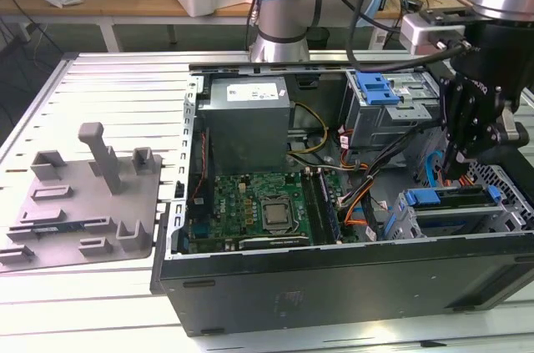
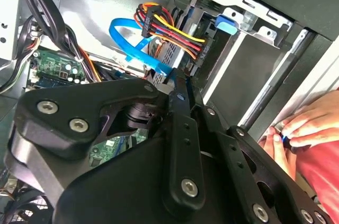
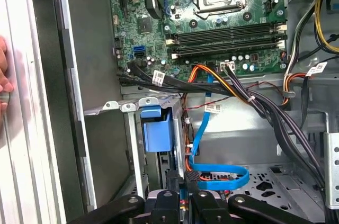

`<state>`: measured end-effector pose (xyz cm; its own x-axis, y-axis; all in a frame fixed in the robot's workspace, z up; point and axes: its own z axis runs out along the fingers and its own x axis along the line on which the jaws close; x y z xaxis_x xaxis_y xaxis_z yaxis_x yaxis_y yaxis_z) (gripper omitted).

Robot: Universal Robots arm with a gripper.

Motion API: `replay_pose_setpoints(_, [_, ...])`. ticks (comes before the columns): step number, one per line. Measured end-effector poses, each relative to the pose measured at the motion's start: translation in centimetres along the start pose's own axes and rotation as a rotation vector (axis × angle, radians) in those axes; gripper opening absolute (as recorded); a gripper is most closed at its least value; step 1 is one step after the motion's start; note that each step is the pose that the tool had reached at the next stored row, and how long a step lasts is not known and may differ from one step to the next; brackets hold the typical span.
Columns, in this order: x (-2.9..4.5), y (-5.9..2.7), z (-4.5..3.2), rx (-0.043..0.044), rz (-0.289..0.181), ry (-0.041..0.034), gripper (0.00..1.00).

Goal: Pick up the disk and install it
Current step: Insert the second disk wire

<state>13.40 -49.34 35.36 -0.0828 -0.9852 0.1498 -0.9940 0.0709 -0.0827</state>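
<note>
Now you are at the install step: the gripper [image 1: 457,171] hangs at the exterior view's right end of the case [image 1: 334,286], right over the disk [image 1: 446,199], which sits in the lower cage [image 1: 399,221] with its blue carrier uppermost. In the first wrist view the jaws look drawn almost together on the blue cable. Seating it, I judge, calls for a straight push.
</note>
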Motion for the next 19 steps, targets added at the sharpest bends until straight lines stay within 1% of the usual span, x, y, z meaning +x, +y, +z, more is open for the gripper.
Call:
replay_pose_setpoints(6, [0.3,0.0,0.42,-0.0016,0.001,-0.0128,0.16])
replay_pose_setpoints(7, [0.3,-0.01,0.46,-0.0024,0.001,-0.0136,0.16])
replay_pose_setpoints(13, [0.43,-0.13,0.52,-0.0089,-0.006,-0.0137,0.16])
replay_pose_setpoints(19, [0.46,-0.13,0.52,-0.0089,-0.006,-0.0137,0.16])
